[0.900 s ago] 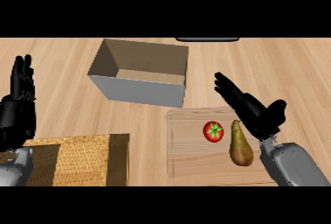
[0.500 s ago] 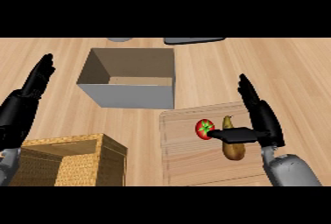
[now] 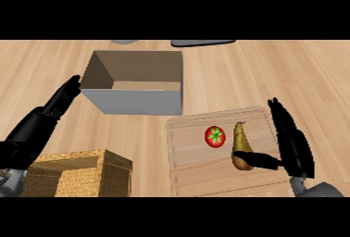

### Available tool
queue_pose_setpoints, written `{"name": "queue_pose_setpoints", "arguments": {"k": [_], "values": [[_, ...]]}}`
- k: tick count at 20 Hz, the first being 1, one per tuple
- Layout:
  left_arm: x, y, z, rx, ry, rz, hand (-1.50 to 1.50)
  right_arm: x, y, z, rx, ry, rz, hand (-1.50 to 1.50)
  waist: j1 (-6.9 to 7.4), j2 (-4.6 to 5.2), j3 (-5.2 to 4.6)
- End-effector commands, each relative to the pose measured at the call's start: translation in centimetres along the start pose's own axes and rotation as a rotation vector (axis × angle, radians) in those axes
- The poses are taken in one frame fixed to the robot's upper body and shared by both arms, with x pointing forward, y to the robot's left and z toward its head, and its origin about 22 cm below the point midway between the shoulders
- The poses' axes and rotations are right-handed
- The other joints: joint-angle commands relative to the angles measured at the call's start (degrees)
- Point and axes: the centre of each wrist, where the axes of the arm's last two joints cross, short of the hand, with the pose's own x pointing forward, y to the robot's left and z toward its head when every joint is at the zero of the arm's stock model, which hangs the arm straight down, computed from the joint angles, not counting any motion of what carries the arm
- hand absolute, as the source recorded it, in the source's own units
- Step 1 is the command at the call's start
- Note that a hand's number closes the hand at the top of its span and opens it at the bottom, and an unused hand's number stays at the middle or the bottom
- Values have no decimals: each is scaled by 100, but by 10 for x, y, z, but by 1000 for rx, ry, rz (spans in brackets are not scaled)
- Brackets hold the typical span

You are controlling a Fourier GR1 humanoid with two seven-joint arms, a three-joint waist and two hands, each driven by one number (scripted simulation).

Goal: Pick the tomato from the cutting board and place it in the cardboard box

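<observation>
Right robot hand (image 3: 292, 143) open, fingers straight, thumb across the pear (image 3: 240, 147) on the cutting board (image 3: 205, 169) near the counter's (image 3: 273, 69) front edge. Tomato (image 3: 215, 136) just left of pear. Cardboard box (image 3: 137, 83) behind. Left robot hand (image 3: 48, 118) open beside box.

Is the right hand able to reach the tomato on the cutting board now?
Probably yes. The right hand is open beside the cutting board, and the tomato lies uncovered. Only the pear lies between them, so the hand must come from above.

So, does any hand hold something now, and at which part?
Nothing is held. The right hand is open beside the pear; the tomato lies untouched.
</observation>
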Motion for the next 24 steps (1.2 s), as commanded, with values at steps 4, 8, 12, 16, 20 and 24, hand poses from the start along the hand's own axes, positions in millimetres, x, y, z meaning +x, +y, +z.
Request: {"name": "queue_pose_setpoints", "arguments": {"k": [4,8,12,16,20,24], "values": [[-17,-29,4,-23,57,129,0,29,5,29,-2,18,224,-150,30,31,-213],[-17,-42,5,-43,45,155,0,74,5,42,129,87,224,-150,140,63,-205],[-13,-40,-3,-33,41,135,0,123,2,61,210,151,202,-150,157,96,-182],[-13,-58,-5,-73,21,139,0,166,-1,54,223,240,204,-150,365,136,-157],[-30,-65,-10,-83,26,141,0,172,-3,52,208,271,195,-150,348,163,-146],[-22,-59,-10,-68,8,154,0,179,6,53,215,307,199,-150,433,150,-141]]}}
